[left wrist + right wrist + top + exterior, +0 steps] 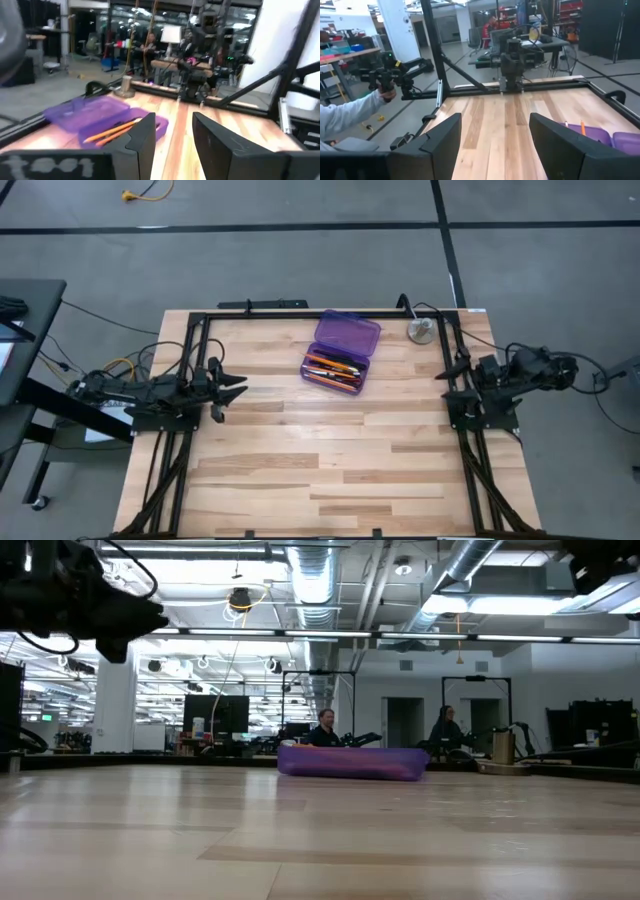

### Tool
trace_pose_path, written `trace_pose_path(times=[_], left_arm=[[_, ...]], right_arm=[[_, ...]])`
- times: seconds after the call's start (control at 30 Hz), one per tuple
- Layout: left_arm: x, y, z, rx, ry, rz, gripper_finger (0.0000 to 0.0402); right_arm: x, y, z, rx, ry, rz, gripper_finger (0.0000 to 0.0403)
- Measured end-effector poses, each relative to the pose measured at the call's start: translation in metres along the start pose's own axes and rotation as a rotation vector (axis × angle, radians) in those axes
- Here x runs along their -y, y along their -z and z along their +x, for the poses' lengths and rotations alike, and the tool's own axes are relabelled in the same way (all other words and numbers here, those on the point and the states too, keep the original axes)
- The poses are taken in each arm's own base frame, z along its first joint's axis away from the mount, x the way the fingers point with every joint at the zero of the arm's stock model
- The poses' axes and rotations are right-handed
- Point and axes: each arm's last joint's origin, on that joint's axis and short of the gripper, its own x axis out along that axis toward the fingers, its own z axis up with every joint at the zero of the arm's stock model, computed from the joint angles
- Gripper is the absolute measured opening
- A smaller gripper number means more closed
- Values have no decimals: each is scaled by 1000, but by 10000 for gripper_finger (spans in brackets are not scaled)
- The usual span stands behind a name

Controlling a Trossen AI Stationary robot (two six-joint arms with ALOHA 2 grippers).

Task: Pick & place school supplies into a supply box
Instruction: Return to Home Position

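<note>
The purple translucent supply box (340, 355) lies open at the table's far middle, its lid (348, 332) folded back toward the far edge. Orange pencils and dark pens (333, 368) lie inside its tray. The box also shows in the low view (352, 761), the left wrist view (100, 117) and the right wrist view (600, 134). The red-handled scissors do not show. My left gripper (232, 388) is open and empty at the table's left edge, above the table. My right gripper (448, 370) is open and empty at the right edge.
A round silver metal disc (421, 331) sits at the far right near the black frame rail (300, 313). A person's sleeve and hand (355, 107) hold a control handle beyond the table. People sit in the room behind (325, 728).
</note>
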Motion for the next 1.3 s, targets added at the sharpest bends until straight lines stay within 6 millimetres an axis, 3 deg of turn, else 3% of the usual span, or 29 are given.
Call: trace_pose_path(times=[0.3, 0.77, 1.3], left_arm=[[-1, 3, 1, -27, -22, -3, 116], [0, 3, 1, -31, -15, -24, 116], [0, 3, 1, -37, -10, 10, 116]], right_arm=[[-1, 31, 30, 43, -3, 23, 230], [-2, 106, 69, 34, -11, 32, 230], [-6, 111, 73, 67, -14, 3, 230]])
